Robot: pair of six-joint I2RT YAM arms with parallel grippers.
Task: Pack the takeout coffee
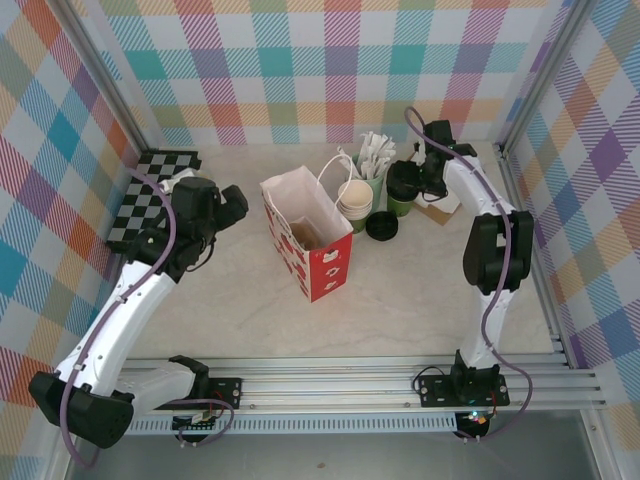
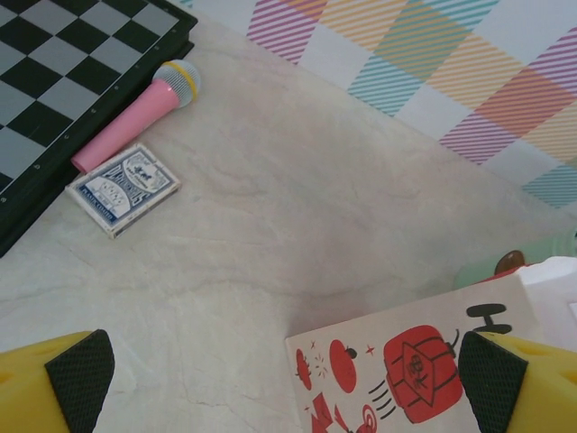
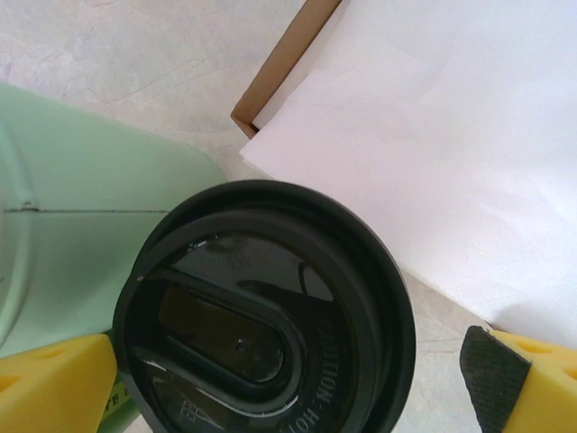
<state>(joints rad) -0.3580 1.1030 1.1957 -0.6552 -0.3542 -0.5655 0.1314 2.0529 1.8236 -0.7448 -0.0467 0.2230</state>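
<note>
Standing upright at the middle of the table [image 1: 250, 310], the red-and-white paper bag [image 1: 305, 235] gapes open at its top. A chessboard [image 1: 150, 195] lies at the far left. The left gripper [image 2: 287, 374] hangs between chessboard and bag, jaws spread wide, empty. The right gripper [image 3: 279, 379] hovers over the takeout coffee [image 1: 403, 185], fingers released either side of its black lid [image 3: 270, 307]. The coffee stands on the table right of the bag, near stacked cream cups [image 1: 354, 200]. A pink microphone [image 2: 135, 117] and card deck [image 2: 123, 189] lie by the board.
</note>
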